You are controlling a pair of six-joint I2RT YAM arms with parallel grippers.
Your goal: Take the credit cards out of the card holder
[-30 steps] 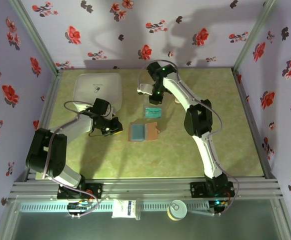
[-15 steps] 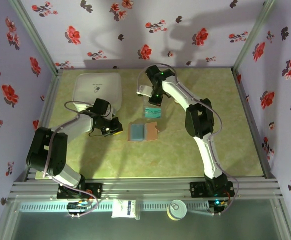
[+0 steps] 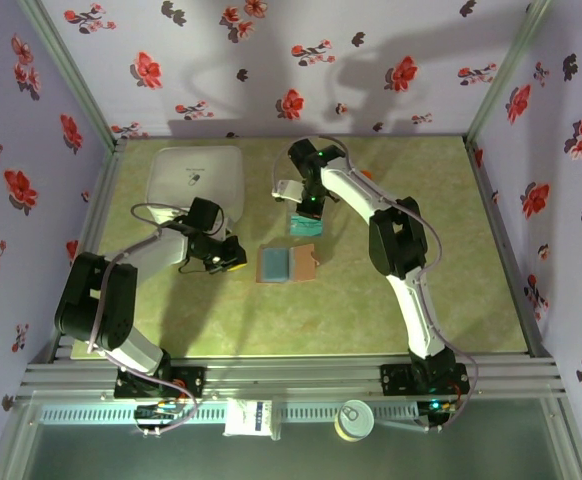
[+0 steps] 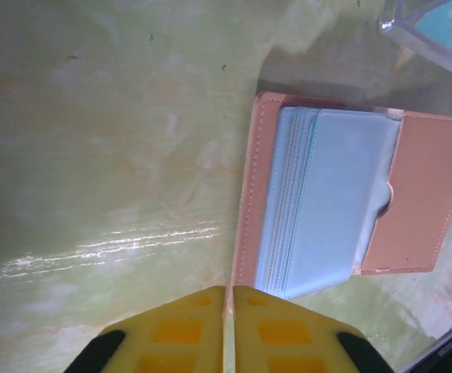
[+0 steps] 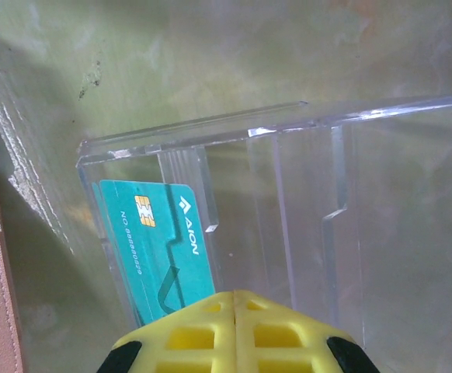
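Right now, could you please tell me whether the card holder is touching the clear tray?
Apart. The left wrist view shows a strip of bare table between the card holder and the tray.

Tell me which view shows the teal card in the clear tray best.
Right wrist: the teal card lies close, chip and lettering legible. Top external gives only a small teal patch; left wrist catches one corner.

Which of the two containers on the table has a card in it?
The clear plastic tray beside the card holder: a teal credit card lies in it. The white square container shows none.
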